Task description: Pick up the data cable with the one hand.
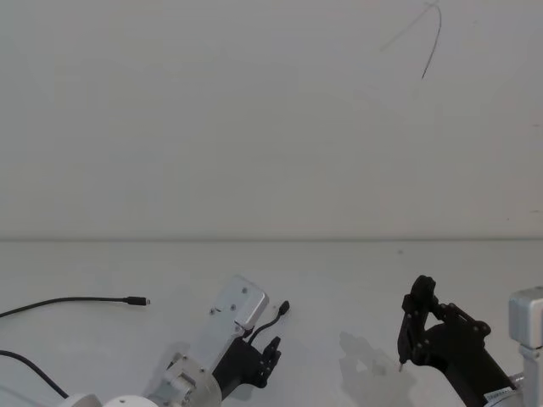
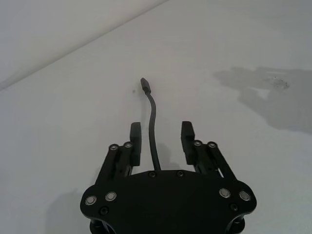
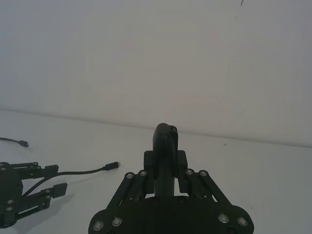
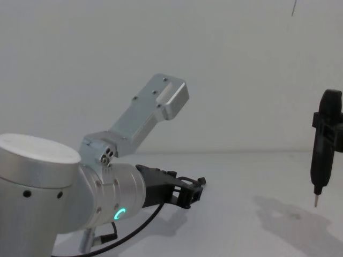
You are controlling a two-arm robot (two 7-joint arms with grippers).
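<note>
- The left gripper, a black two-finger plastic claw on a thick silver arm with a green ring light, sits at bottom centre of the head view, low over the white tabletop.
- Its fingers stand apart (a gap shows on each side of the cord) and pinch nothing.
- The data cable, a thin flexible black cord, runs out between those fingers, and its small black plug lies beyond the fingertips.
- A second thin black cord end lies at the left of the head view, well apart from that gripper.
- The right gripper, at lower right in the head view, is clamped on a rigid black pen-shaped tool, metal tip down.
</note>
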